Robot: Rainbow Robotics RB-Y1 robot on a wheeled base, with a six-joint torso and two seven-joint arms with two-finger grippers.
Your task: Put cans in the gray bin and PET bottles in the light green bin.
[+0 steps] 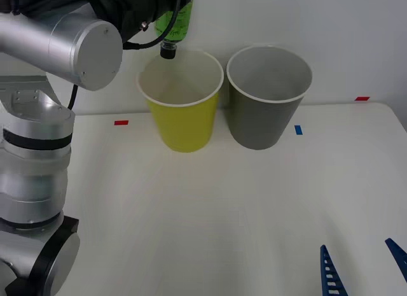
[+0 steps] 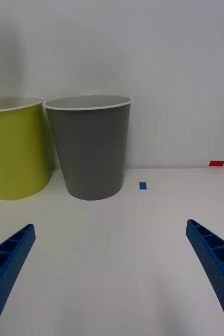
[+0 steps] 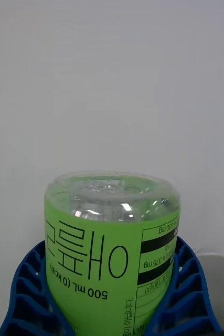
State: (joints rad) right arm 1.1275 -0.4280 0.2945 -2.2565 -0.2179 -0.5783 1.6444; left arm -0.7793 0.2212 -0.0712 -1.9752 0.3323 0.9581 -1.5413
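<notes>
My left arm reaches in from the upper left and holds a PET bottle (image 1: pixel 176 23) with a bright green label upside down, its dark cap just above the rim of the light green bin (image 1: pixel 183 127). In the left wrist view the blue fingers (image 3: pixel 25 289) are shut around the bottle (image 3: pixel 112 247), whose clear base faces up. To the right of that bin stands the gray bin (image 1: pixel 266 127), seen too from the right wrist as gray bin (image 2: pixel 93 152) beside the light green bin (image 2: pixel 14 152). My right gripper (image 1: pixel 362 264) hovers open over the table's near right part, its fingers (image 2: pixel 211 257) spread.
Small tape marks lie on the white table: a red mark (image 1: pixel 121 123) left of the bins, a blue mark (image 1: pixel 298 129) right of the gray bin and a red mark (image 1: pixel 362 98) at the far right. A white wall stands right behind the bins.
</notes>
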